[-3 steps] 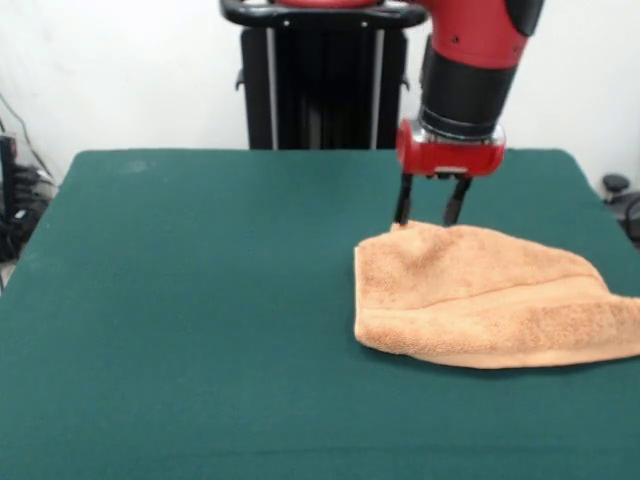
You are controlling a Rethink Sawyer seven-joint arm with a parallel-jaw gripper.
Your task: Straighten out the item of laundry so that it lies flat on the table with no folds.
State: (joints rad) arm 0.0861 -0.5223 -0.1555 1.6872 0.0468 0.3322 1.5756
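The two jaws stood apart, released and holding nothing, as the gripper hung just above the far edge of the folded orange towel, which lay on the right part of the green table.

This looks like a robot lab or a test room, not a home. A big table with dark green cloth fills most of the room, and it is far too big and plain for a kitchen. Behind it stands a black metal stand that holds up a red and black robot arm. The wall at the back is plain white with no pictures. Black wires and gear sit in a heap at one side, and another dark bit of gear shows at the other side.
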